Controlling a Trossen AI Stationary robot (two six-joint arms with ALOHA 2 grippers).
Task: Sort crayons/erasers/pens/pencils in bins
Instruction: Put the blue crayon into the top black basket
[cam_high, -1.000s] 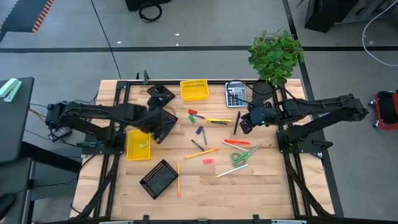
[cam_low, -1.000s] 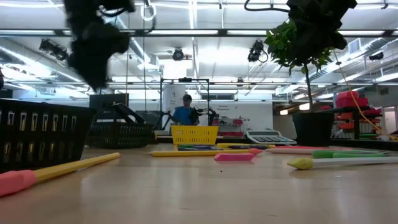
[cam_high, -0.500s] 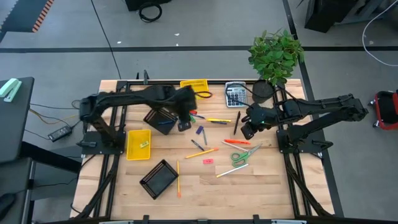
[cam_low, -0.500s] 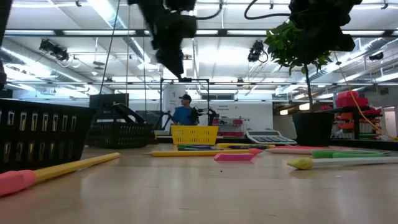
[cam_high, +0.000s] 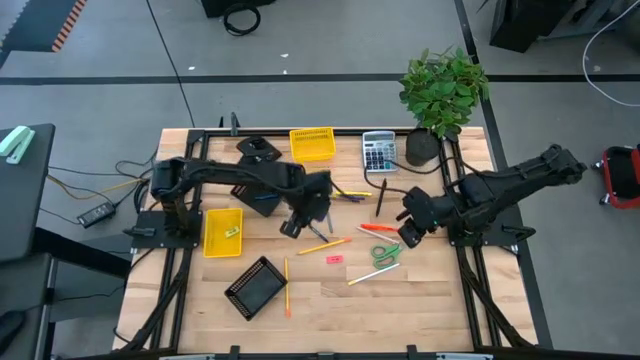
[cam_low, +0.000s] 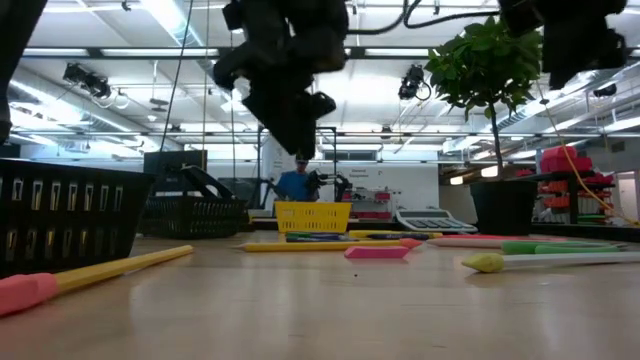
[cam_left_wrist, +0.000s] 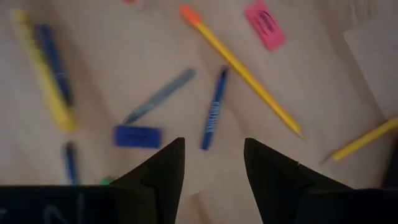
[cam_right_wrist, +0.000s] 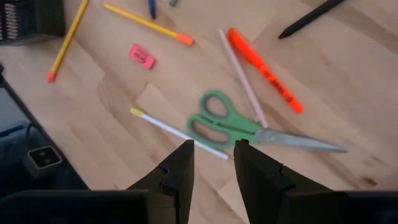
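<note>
My left gripper (cam_high: 298, 220) hangs open and empty above the table's middle; it also shows in the low view (cam_low: 290, 100). In the left wrist view (cam_left_wrist: 213, 165) a blue crayon (cam_left_wrist: 213, 117), a grey-blue crayon (cam_left_wrist: 158, 97), a blue eraser (cam_left_wrist: 137, 137) and a yellow pencil (cam_left_wrist: 239, 68) lie flat below it. My right gripper (cam_high: 408, 236) is open and empty above the green-handled scissors (cam_right_wrist: 239, 127), with an orange marker (cam_right_wrist: 264, 71) and a pink eraser (cam_right_wrist: 142, 56) nearby. Two yellow bins (cam_high: 311, 143) (cam_high: 221, 231) and a black mesh bin (cam_high: 253, 287) stand on the table.
A second black mesh bin (cam_high: 258, 197) is partly under my left arm. A grey calculator (cam_high: 378, 152) and a potted plant (cam_high: 443, 90) stand at the far right. A black pen (cam_high: 381, 197) and loose pencils (cam_high: 286, 285) lie on the wood. A person (cam_low: 296, 180) stands far behind.
My left gripper has swung from beside the left yellow bin toward the table's right edge, past the far middle, then toward the near edge to the table's middle. My right gripper has gone toward the near edge, from beside the black pen to over the scissors.
</note>
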